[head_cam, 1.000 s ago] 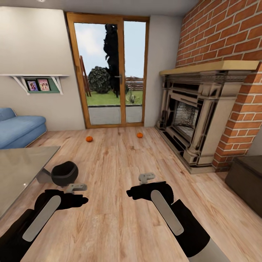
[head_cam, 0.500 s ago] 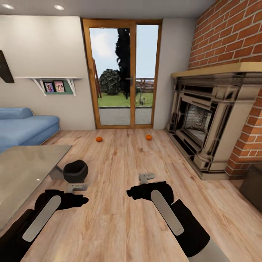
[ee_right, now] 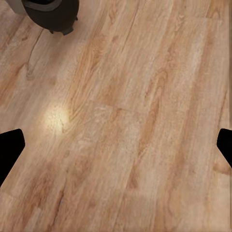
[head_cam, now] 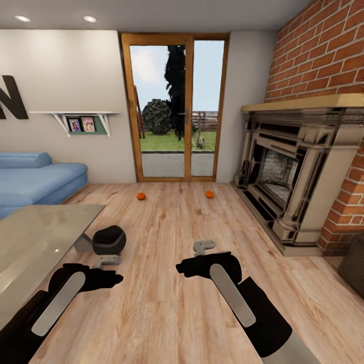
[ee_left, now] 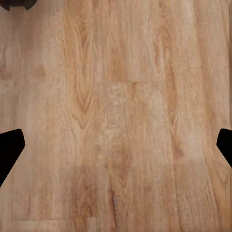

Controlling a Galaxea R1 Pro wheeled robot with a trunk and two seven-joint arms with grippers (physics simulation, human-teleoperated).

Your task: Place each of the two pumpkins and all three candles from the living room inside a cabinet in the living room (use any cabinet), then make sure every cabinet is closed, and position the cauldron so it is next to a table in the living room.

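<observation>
Two orange pumpkins (head_cam: 141,196) (head_cam: 209,194) lie on the wooden floor far ahead, in front of the glass door. The black cauldron (head_cam: 108,240) stands on the floor by the corner of the glass table (head_cam: 35,237); the right wrist view catches it too, cauldron (ee_right: 48,13). My left gripper (head_cam: 106,261) hangs open just in front of the cauldron, holding nothing. My right gripper (head_cam: 203,246) is open over bare floor at the centre. A dark corner of the cabinet (head_cam: 354,268) shows at the right edge. The candles are out of view.
A brick wall with a fireplace (head_cam: 283,177) runs along the right side. A blue sofa (head_cam: 35,179) sits at the left behind the table. The wood-framed glass door (head_cam: 174,108) is straight ahead, with open floor leading to it.
The head view has swung left, so the door, fireplace and pumpkins sit further right and a wall letter has come into view. Both arms hold the same pose.
</observation>
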